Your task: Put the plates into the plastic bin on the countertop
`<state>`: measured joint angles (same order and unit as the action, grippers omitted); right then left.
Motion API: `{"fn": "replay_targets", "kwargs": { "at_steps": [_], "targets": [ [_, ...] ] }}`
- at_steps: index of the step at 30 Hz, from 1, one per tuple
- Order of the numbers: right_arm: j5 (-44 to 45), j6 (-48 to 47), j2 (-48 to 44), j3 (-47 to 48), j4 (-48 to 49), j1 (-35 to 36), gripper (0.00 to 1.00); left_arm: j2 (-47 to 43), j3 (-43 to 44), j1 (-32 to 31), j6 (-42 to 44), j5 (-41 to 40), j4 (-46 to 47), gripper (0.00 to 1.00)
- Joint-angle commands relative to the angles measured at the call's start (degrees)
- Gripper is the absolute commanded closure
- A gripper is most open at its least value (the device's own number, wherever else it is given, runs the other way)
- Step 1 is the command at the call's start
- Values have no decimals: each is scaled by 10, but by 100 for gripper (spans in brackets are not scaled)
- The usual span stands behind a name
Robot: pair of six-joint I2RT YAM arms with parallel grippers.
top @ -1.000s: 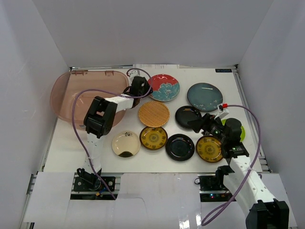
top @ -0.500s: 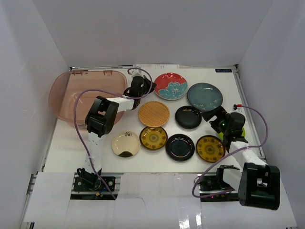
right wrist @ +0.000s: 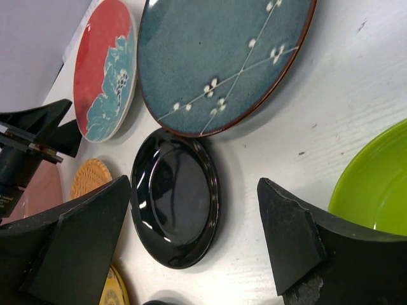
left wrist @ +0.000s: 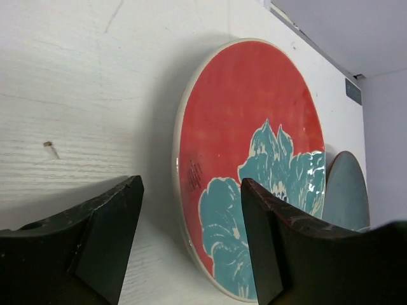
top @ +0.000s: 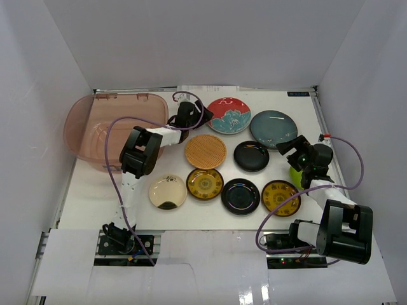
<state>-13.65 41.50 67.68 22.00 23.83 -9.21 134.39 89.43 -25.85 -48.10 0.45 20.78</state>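
Gaping wide: left end effector [left wrist: 191,190], right end effector [right wrist: 194,184]; plates [top: 205,151] on countertop [top: 95,198] beside plastic bin [top: 95,136].

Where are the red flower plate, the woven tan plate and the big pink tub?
red flower plate [top: 228,115], top view, its middle
woven tan plate [top: 205,151], top view, its middle
pink tub [top: 86,127], top view, bare floor inside

White countertop [top: 95,200] before me — plates and a bin.
Plastic bin [top: 76,136] upper left; red flowered plate [top: 227,115] and dark teal plate [top: 273,128] top centre, woven tan plate [top: 205,151] mid-frame, cream plate [top: 168,192] lower left — lime plate [top: 295,175] far right.
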Motion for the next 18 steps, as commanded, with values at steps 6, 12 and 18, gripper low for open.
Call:
{"fn": "replay_targets", "kwargs": {
  "at_steps": [6,12,18],
  "targets": [
    [-17,-18,21,32,37,-13,15,-19,-27,4,27,-19,-42,29],
    [-15,-22,49,34,45,-18,18,25,-6,4,-11,23,-31,37],
    [-14,-7,114,57,66,-20,18,67,35,5,-43,50,-14,42]
  ]
}}
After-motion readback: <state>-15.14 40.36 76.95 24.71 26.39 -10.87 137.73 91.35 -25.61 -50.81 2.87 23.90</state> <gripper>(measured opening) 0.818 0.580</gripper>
